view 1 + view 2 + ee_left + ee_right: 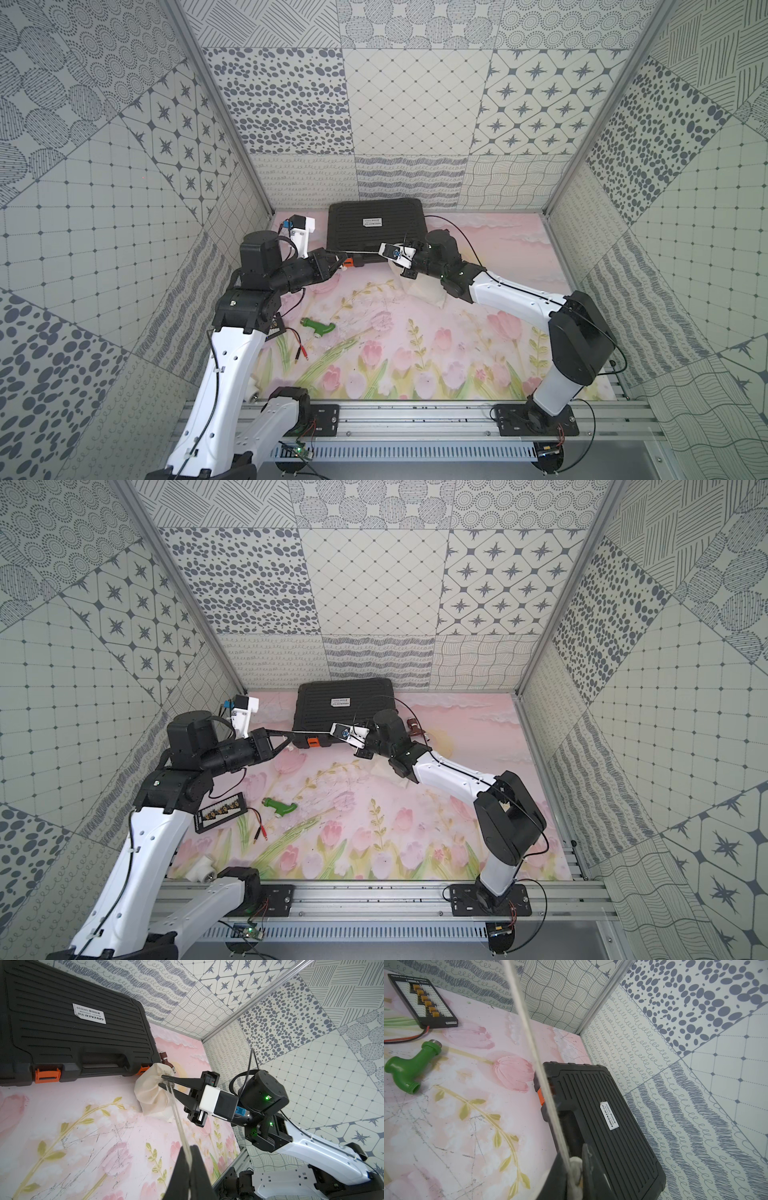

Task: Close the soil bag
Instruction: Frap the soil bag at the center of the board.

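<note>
Cream-white and soft, the cloth soil bag (pixel 149 1093) is lying just beside the black ribbed plastic case (pixel 72 1022). My left gripper (pixel 188 1149) is pinching the thin pale cords (pixel 178 1120), pulling them tight. My right gripper (pixel 163 1081) is nipping the bunched mouth, jaws narrow. Next, I think, it needs a steady pull with the mouth held.

Patterned grey-white wall panels (pixel 415 104); pink tulip-print floor mat (pixel 415 353); aluminium corner posts (pixel 218 104).
</note>
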